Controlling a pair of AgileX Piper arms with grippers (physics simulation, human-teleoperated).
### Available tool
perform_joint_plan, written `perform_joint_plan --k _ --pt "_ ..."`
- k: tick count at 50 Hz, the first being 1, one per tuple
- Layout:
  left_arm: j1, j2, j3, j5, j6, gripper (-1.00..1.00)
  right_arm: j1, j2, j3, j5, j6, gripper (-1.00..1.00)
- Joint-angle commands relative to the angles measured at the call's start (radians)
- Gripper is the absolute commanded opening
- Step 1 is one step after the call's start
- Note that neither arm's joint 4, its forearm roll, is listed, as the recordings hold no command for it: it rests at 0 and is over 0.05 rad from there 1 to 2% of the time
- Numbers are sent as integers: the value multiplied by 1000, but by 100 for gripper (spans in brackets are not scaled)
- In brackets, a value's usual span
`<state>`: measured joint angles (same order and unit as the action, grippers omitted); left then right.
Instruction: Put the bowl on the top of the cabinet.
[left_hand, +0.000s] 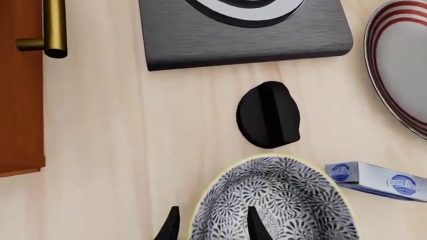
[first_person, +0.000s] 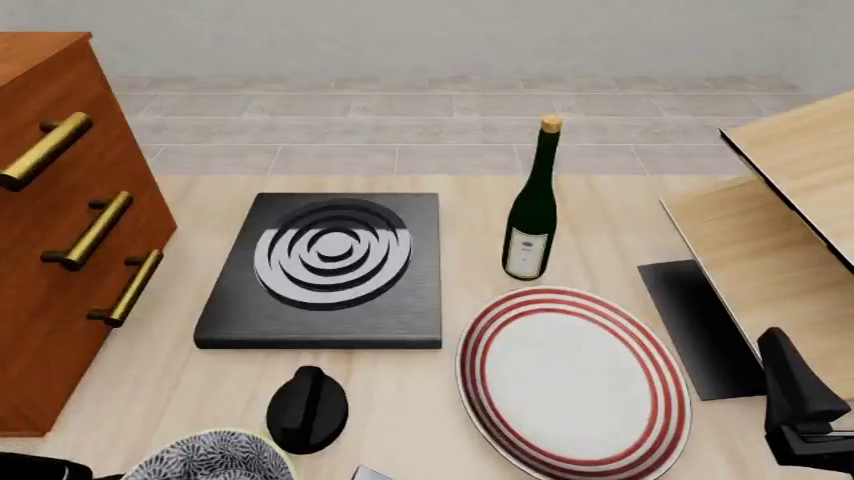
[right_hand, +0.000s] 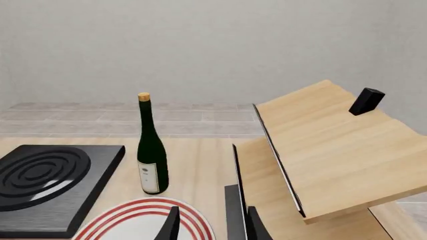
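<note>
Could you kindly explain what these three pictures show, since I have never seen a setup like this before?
These are simulated pictures of two robot arms at a table. One camera looks down from above and behind the arms; the other two sit on each arm's wrist, looking along its claw.

On the table lie a black stove plate, a green wine bottle, a red-ringed plate, a small black knob-like object, a blue-and-white box and the patterned bowl. The brown cabinet stands at the left, pale wooden furniture at the right.

The left claw hangs at the bowl's rim, one finger inside and one outside, seemingly not yet closed. The right claw is open and holds nothing.
</note>
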<state>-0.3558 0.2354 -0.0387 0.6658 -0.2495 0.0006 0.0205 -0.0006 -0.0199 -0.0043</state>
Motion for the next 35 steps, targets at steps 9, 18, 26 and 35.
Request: perform_joint_plan --k 9,18,26,35 --pt "17 -20 22 21 35 -100 0 0 0 0 0 100" --pt "5 -42 28 35 11 -100 0 0 0 0 0 100" --pt "82 -35 32 27 53 -100 0 0 0 0 0 100" --pt "71 -25 12 9 47 -100 0 0 0 0 0 100"
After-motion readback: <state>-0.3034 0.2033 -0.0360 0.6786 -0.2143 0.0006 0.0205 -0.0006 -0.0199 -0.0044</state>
